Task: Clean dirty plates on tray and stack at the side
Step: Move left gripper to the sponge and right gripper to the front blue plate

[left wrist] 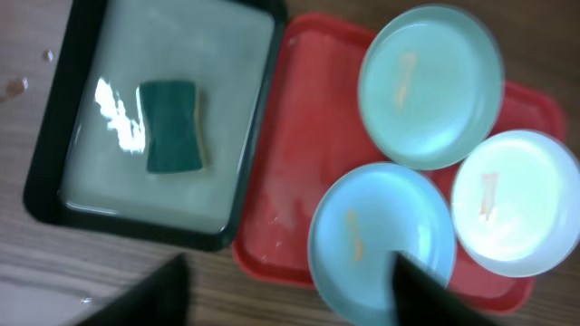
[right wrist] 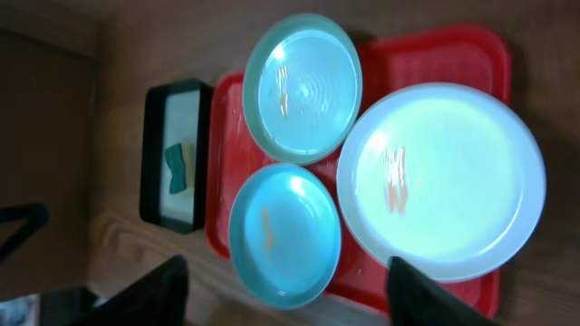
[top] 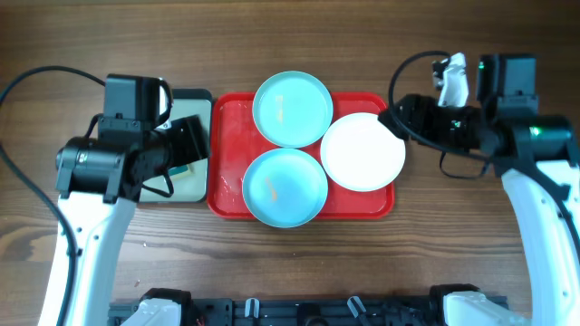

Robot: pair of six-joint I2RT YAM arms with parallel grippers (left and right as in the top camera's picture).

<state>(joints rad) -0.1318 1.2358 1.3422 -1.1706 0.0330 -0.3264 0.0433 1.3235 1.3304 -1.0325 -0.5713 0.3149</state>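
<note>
The left gripper and right gripper are wide and empty. Three plates crowd the red tray. The white plate, at 3 o'clock, hangs over the rim. A bump could make it slip.

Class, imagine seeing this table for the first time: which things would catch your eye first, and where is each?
The bright red tray mid-table strikes first, crowded with three orange-smeared plates: the far turquoise plate, the near turquoise plate and the white plate on the right. Left of it, a green sponge lies in a black-rimmed tray.
</note>
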